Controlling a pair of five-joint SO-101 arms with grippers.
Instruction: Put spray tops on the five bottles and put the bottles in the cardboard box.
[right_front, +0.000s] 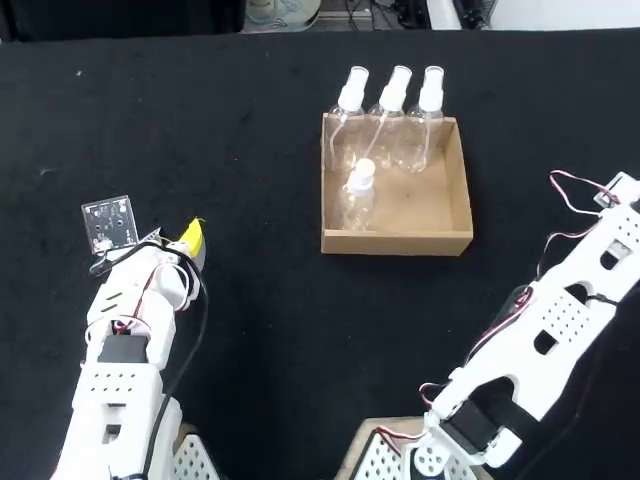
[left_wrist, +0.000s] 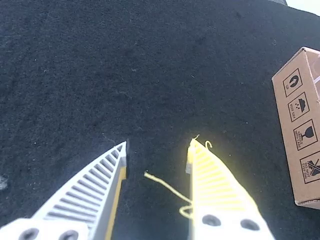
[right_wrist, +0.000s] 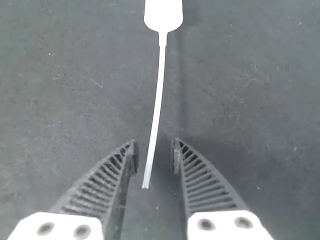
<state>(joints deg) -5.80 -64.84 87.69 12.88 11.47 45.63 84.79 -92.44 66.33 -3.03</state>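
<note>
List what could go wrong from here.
1. The right gripper is open around only the thin tube of the spray top; shutting there may bend the tube or let the top swing.
2. The front bottle stands free in the box; setting another beside it could tip it.
3. A loose yellow strand at the left gripper could snag.

cardboard box (right_front: 397, 243) on worktop (right_front: 250, 300) | three bottles (right_front: 385, 130) in a row inside, along its far wall | fourth bottle (right_front: 357, 200) before them, toward the left arm's side | left hand (left_wrist: 158, 144) left of box, apart | spray top (right_wrist: 163, 15) on worktop, tube between right hand (right_wrist: 153, 142) fingers
</note>
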